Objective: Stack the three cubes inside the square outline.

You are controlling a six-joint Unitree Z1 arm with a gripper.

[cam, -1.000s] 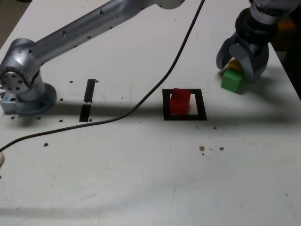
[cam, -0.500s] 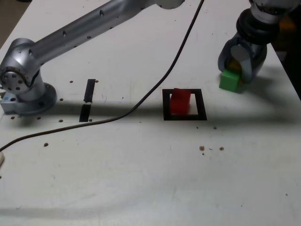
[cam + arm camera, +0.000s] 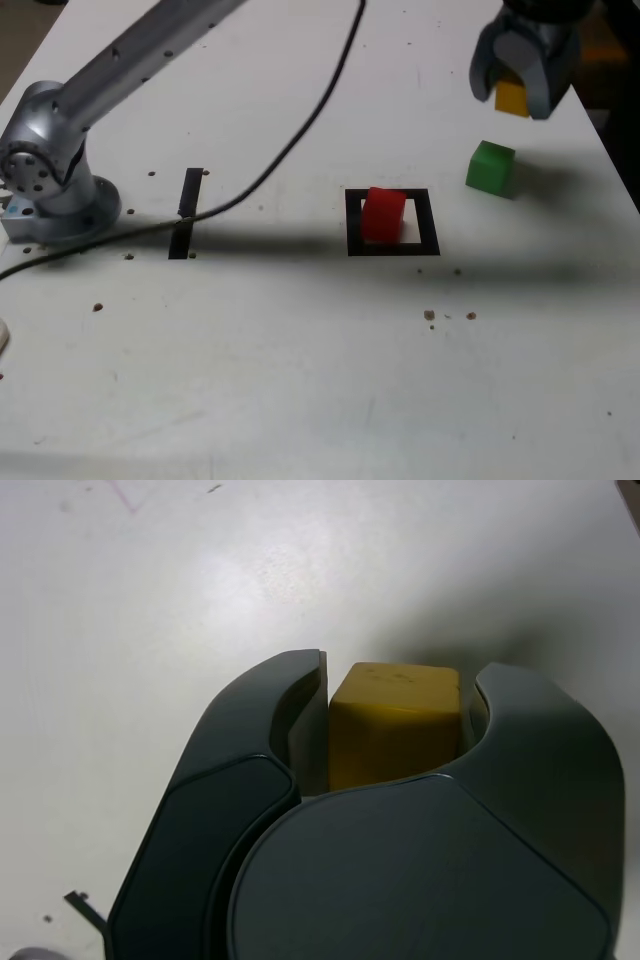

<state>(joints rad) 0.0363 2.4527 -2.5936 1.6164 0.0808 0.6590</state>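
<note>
Inventory from my remote station, running from the exterior view's left to its right. Arm base (image 3: 50,180), bolted at the counter (image 3: 300,380) edge. Two tape strips (image 3: 188,212), short, black, just beside the base. Square outline (image 3: 392,222), mid-counter; red cube (image 3: 382,214) inside it, toward its left side. Green cube (image 3: 491,167), loose, well outside the outline. Claw (image 3: 522,75), raised above the counter, clamped on the yellow cube (image 3: 395,723). Step in hand, as I judge it: carrying the second block. Next I must centre yellow over red, lower squarely, then release.
</note>
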